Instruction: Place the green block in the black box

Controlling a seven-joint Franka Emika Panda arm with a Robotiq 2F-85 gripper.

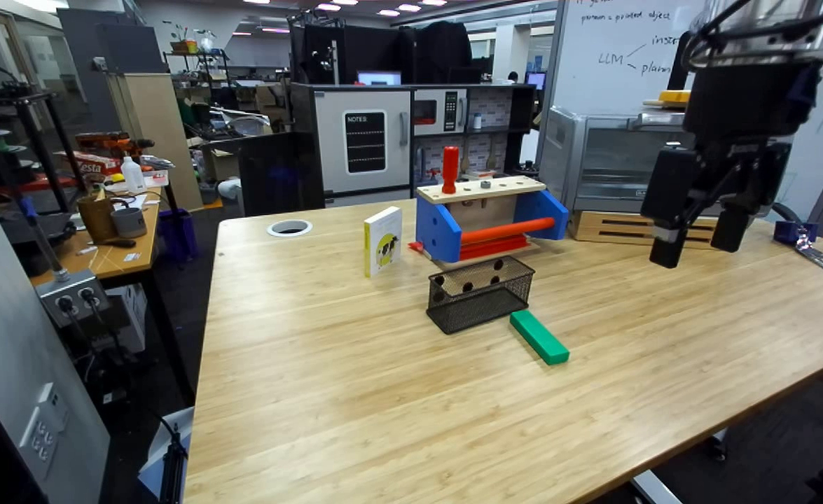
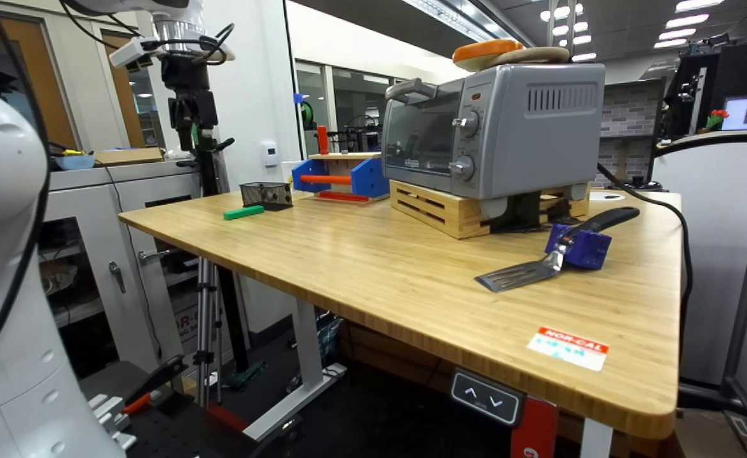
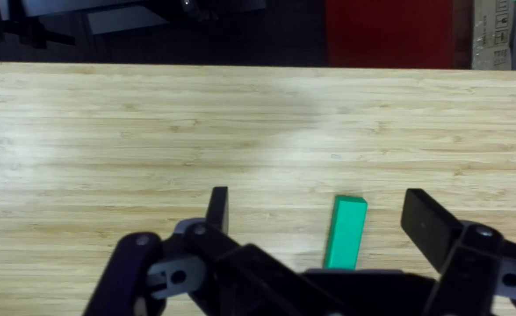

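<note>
The green block [image 1: 539, 337] is a slim bar lying flat on the table, close to a corner of the black box. It also shows in an exterior view [image 2: 243, 212] and in the wrist view [image 3: 347, 232], where the gripper's body hides its lower end. The black box [image 1: 480, 308] is a low, open-top mesh basket; it also shows in an exterior view [image 2: 255, 193] and does not show in the wrist view. My gripper [image 1: 698, 243] is open and empty, well above the table. In the wrist view the fingers [image 3: 315, 215] stand wide apart, with the block below and between them.
A blue toy bench [image 1: 439, 227] with red and orange parts stands behind the black box. A small white-and-yellow book [image 1: 383, 241] stands upright beside it. A toaster oven [image 2: 538, 127] sits on a wooden crate [image 2: 433, 210]. A spatula [image 2: 526, 273] rests on a blue block [image 2: 589, 249].
</note>
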